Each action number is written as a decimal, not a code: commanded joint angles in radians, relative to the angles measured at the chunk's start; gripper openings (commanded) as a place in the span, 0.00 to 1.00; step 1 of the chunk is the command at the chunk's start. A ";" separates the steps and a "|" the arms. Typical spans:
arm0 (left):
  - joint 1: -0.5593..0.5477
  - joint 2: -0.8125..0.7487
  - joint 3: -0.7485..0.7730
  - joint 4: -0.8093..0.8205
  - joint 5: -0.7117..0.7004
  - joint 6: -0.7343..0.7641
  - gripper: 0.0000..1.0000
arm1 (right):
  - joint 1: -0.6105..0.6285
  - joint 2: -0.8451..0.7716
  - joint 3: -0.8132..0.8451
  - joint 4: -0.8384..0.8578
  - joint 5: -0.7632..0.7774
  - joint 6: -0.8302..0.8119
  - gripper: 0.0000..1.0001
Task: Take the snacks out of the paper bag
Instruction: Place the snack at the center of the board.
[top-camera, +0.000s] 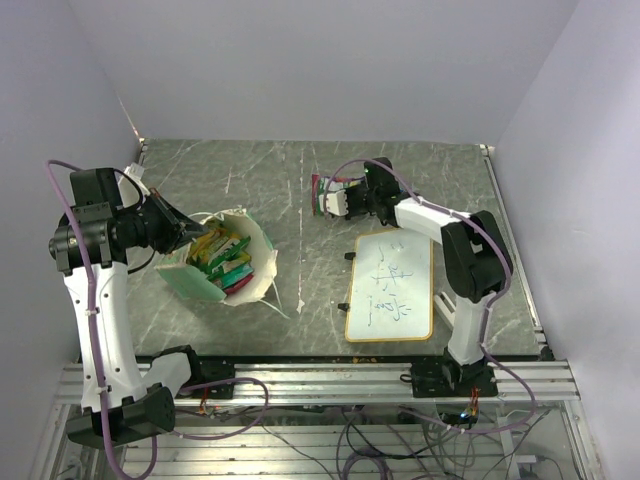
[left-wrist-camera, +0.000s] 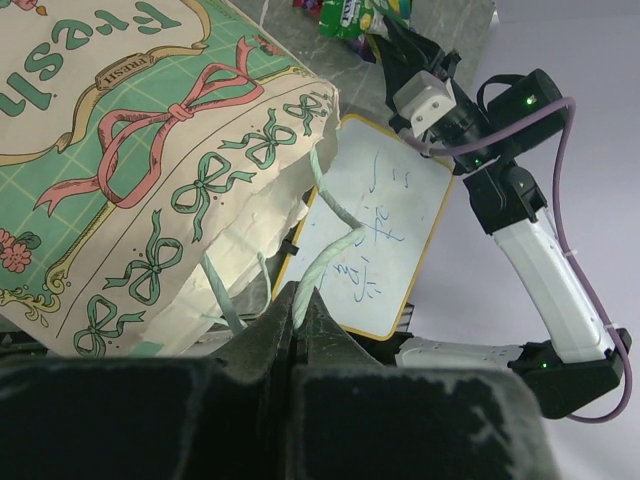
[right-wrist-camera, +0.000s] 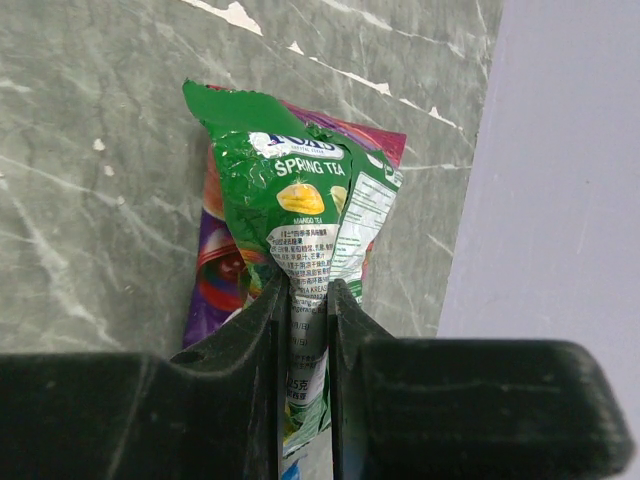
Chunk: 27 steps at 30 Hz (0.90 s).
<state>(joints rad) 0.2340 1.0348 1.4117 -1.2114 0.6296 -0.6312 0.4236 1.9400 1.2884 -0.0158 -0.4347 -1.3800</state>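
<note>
The paper bag (top-camera: 262, 262) stands on the left of the table, its mouth showing several snacks (top-camera: 225, 258) inside, green and pink. My left gripper (top-camera: 196, 232) is at the bag's upper left rim. In the left wrist view it (left-wrist-camera: 300, 296) is shut on the bag's pale string handle (left-wrist-camera: 335, 238), with the green patterned bag side (left-wrist-camera: 150, 150) close by. My right gripper (right-wrist-camera: 308, 300) is shut on a green snack packet (right-wrist-camera: 300, 200), low over the table at the back middle (top-camera: 337, 200). A purple packet (right-wrist-camera: 215, 270) lies under the green one.
A white whiteboard (top-camera: 392, 285) with a yellow rim and blue writing lies flat right of centre, in front of the right gripper. The grey marbled table (top-camera: 300, 290) has walls behind and at both sides. A loose string handle (top-camera: 285, 305) trails from the bag.
</note>
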 joint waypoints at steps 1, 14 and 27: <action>-0.001 0.002 0.002 -0.022 -0.017 0.004 0.07 | -0.028 0.052 0.074 0.085 -0.062 -0.042 0.00; 0.000 0.002 0.004 -0.032 -0.027 0.005 0.07 | -0.050 0.115 0.033 0.094 -0.156 -0.037 0.00; 0.000 -0.009 0.000 -0.035 -0.009 0.010 0.07 | -0.049 0.157 -0.003 0.156 -0.127 0.021 0.26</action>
<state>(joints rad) 0.2340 1.0416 1.4063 -1.2282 0.6067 -0.6342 0.3725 2.0712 1.2800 0.1211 -0.5514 -1.3903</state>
